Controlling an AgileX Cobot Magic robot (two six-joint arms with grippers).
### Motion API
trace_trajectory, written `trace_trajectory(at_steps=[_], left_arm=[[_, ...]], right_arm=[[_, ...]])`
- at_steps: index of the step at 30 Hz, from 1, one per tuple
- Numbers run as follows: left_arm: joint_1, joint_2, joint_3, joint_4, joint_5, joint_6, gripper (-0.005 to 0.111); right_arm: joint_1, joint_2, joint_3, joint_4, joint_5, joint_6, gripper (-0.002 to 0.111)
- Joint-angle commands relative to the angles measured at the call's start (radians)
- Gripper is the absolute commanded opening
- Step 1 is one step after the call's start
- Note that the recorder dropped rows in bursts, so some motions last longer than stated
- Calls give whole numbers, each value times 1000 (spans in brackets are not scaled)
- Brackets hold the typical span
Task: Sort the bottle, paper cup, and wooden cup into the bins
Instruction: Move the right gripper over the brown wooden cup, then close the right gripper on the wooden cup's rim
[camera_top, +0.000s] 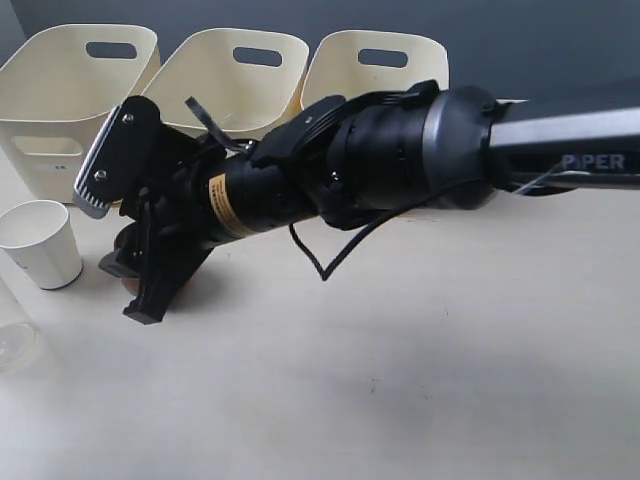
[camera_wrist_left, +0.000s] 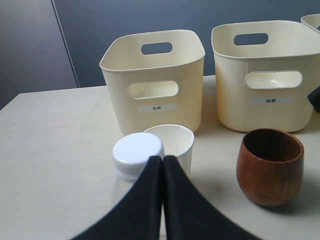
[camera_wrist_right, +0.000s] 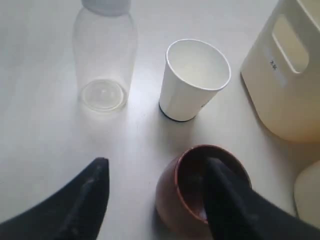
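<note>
The dark-brown wooden cup (camera_wrist_right: 182, 202) stands upright on the table. My right gripper (camera_wrist_right: 157, 167) is open above it, with neither finger (camera_wrist_right: 225, 200) inside the cup. In the exterior view this gripper (camera_top: 135, 275) hides most of the cup. The white paper cup (camera_top: 42, 243) stands just left of it, upright and empty. The clear bottle (camera_wrist_right: 105, 60) with its white cap (camera_wrist_left: 138, 154) stands in front of the paper cup. My left gripper (camera_wrist_left: 162, 161) is shut and empty, in front of the bottle and the paper cup (camera_wrist_left: 172, 142).
Three cream bins (camera_top: 80, 90) (camera_top: 235, 75) (camera_top: 375, 65) stand in a row at the back of the table, labels facing front. The right arm (camera_top: 400, 160) stretches across the middle with a loose black cable hanging under it.
</note>
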Motion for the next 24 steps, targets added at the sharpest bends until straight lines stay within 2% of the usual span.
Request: trace_trajectory(at_steps=[1, 11, 24], left_arm=[[-2, 3, -3, 2, -13, -3, 0], [-2, 3, -3, 2, -13, -3, 0], [-2, 3, -3, 2, -13, -3, 0]], right_arm=[[0, 44, -51, -1, 13, -9, 54], [-4, 182, -161, -1, 12, -7, 54], [-4, 238, -163, -1, 46, -3, 54]])
